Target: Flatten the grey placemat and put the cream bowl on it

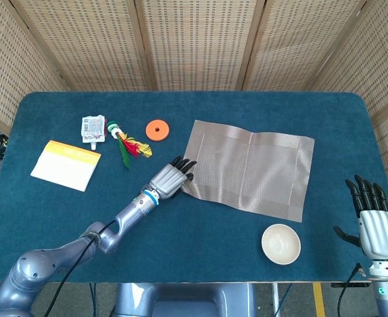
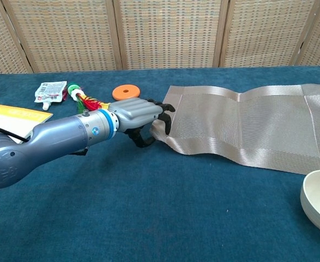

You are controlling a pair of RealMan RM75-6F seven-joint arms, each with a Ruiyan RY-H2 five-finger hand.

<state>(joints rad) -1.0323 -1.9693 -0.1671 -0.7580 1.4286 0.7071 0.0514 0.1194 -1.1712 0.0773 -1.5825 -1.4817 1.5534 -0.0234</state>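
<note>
The grey placemat (image 1: 253,165) (image 2: 247,125) lies right of the table's centre, with a raised crease down its middle and a wavy near edge. My left hand (image 1: 170,178) (image 2: 138,112) is at its near-left corner: fingers lie on top, the thumb is tucked beneath, and the pinched corner is drawn up off the cloth. The cream bowl (image 1: 281,244) (image 2: 319,201) stands upright and empty on the blue cloth, just in front of the mat's near-right corner. My right hand (image 1: 372,221) hovers by the table's right front edge, fingers spread, holding nothing.
At the back left lie an orange disc (image 1: 157,129) (image 2: 126,91), a feathered toy (image 1: 127,143) (image 2: 83,98), a small pouch (image 1: 93,128) (image 2: 50,90) and a yellow-and-white booklet (image 1: 66,164) (image 2: 12,115). Wicker screens stand behind the table.
</note>
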